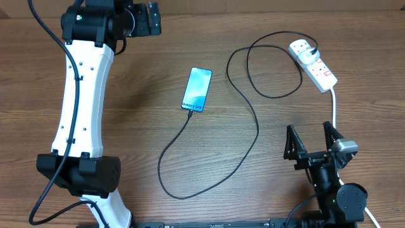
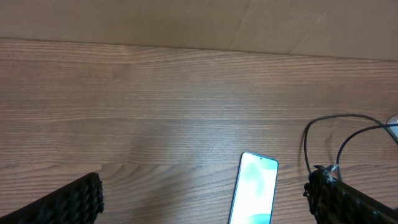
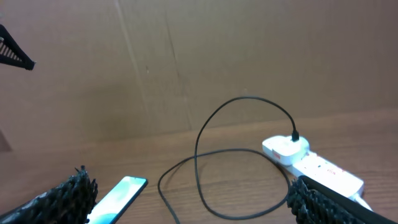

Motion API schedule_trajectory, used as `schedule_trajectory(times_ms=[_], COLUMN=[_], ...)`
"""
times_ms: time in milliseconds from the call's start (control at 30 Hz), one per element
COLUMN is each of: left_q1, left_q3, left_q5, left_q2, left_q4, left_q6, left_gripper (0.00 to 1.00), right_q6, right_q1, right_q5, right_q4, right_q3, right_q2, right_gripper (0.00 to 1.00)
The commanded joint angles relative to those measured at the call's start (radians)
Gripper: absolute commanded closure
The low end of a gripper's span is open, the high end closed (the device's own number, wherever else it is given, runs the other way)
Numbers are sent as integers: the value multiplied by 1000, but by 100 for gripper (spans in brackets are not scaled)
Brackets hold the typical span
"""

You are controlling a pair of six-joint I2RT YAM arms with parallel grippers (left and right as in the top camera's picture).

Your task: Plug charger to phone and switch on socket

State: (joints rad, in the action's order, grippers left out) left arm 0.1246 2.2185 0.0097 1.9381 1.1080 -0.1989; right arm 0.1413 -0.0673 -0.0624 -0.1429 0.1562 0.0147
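The phone (image 1: 197,88) lies flat mid-table, screen lit light blue; it also shows in the left wrist view (image 2: 254,186) and the right wrist view (image 3: 118,196). The charger cable (image 1: 253,136) meets the phone's near edge, loops across the table, and ends in a plug seated in the far end of the white socket (image 1: 314,64). The cable (image 3: 199,143) and the socket (image 3: 323,168) show in the right wrist view. My left gripper (image 1: 150,19) is open and empty at the far left, apart from the phone. My right gripper (image 1: 311,140) is open and empty, near the socket's cord.
The socket's white cord (image 1: 333,104) runs toward my right arm. My left arm's white link (image 1: 79,95) spans the table's left side. A brown cardboard wall (image 3: 186,62) stands behind the table's far edge.
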Motion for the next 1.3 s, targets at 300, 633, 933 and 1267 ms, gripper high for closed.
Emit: schedule_trajectory(times_ms=[300,633,933,1267], left_q1=[7,7,7,7], left_q3=[-1,-1,-1,-1], left_q5=[-13,-13,-13,-13], left_q2=[5,5,5,5], left_q4=[-1,-1,-1,-1], left_q6=[16,16,16,16], left_gripper=[0,0,0,0], right_q6=[-20,-42,-41,-38], right_q1=[-5,-5,-5,-5], right_q5=[9,5,6,8], right_q4=[185,72,59,60], right_q3=[-151,-148,-148,-148], right_q2=[-12,-12,-12,-12], right_gripper=[0,0,0,0])
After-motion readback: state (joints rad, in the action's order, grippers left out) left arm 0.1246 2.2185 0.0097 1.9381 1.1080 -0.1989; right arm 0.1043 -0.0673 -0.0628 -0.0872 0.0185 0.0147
